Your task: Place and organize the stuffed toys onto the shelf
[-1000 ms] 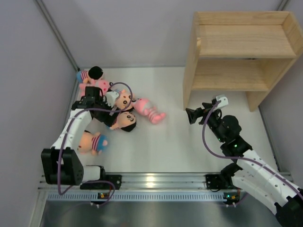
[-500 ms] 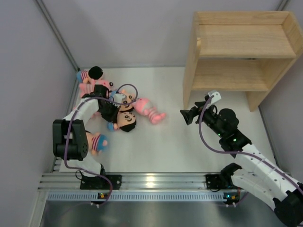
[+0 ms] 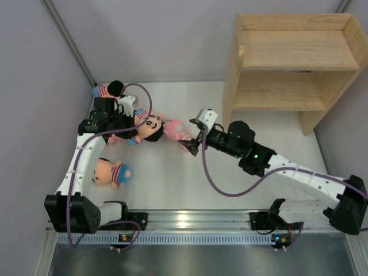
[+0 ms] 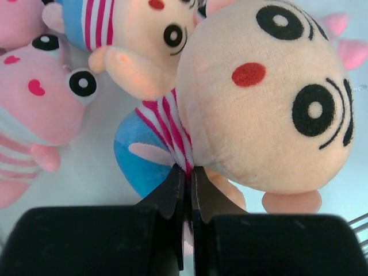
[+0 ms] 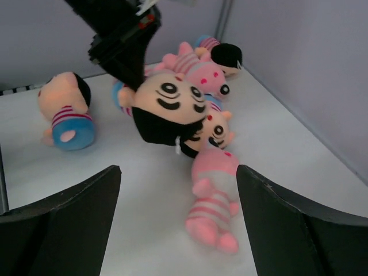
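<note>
My left gripper (image 4: 185,168) is shut on the pink-striped shirt of a peach-faced stuffed toy (image 4: 264,109) with black hair (image 3: 153,131), at the left of the table. Behind it lie another peach-faced toy (image 4: 144,34) and a pink one (image 4: 40,98). My right gripper (image 5: 178,168) is open, reached far left, its fingers high above the table (image 3: 179,132), pointing toward the toy in my left gripper, without touching it. One more peach-faced toy (image 3: 111,172) lies nearer the front left. The wooden shelf (image 3: 293,63) stands at the back right with both tiers bare.
A black-haired toy (image 3: 110,89) lies in the back left corner against the grey wall (image 3: 34,86). My left arm's cable (image 3: 141,95) loops over the pile. The rail (image 3: 184,221) with both arm bases runs along the near edge.
My left gripper shut on the peach-faced toy and lifted it up off the pile. My right arm swung left from the shelf's front toward the held toy, jaws narrowing slightly.
</note>
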{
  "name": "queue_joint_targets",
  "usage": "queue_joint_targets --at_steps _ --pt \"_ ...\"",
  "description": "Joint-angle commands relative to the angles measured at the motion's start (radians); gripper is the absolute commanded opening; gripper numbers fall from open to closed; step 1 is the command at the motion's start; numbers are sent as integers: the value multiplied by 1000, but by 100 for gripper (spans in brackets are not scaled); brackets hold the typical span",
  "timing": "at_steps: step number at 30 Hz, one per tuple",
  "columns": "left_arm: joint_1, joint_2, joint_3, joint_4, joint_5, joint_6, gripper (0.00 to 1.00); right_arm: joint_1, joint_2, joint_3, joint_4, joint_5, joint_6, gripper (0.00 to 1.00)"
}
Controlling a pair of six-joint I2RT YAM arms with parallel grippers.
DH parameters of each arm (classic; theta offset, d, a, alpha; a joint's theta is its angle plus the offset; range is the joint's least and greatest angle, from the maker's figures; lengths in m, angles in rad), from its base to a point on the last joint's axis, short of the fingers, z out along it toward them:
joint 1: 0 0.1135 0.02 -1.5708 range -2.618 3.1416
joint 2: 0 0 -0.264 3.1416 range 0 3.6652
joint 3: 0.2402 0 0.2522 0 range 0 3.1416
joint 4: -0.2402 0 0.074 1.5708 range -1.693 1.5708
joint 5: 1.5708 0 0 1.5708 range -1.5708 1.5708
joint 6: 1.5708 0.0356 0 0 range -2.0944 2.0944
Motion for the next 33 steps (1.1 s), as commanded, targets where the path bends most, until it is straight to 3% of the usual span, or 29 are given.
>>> queue_joint_targets --at_steps 1,5,9,15,21,27,33 --pt "-1 -63 71 -11 87 -181 0 111 150 119 140 -4 -164 83" --pt "-1 -118 103 -9 163 -302 0 154 328 198 283 -64 -98 84" --pt "1 -138 131 -7 88 -347 0 177 463 244 431 -85 15 76" --pt "2 -126 203 0 106 -434 0 222 575 271 562 34 126 72" --pt "2 -125 203 23 108 -449 0 235 682 330 591 204 324 70" --pt "2 -145 197 23 134 -453 0 232 753 442 510 390 362 73" --pt "4 -152 186 23 224 -439 0 216 791 508 496 374 376 70"
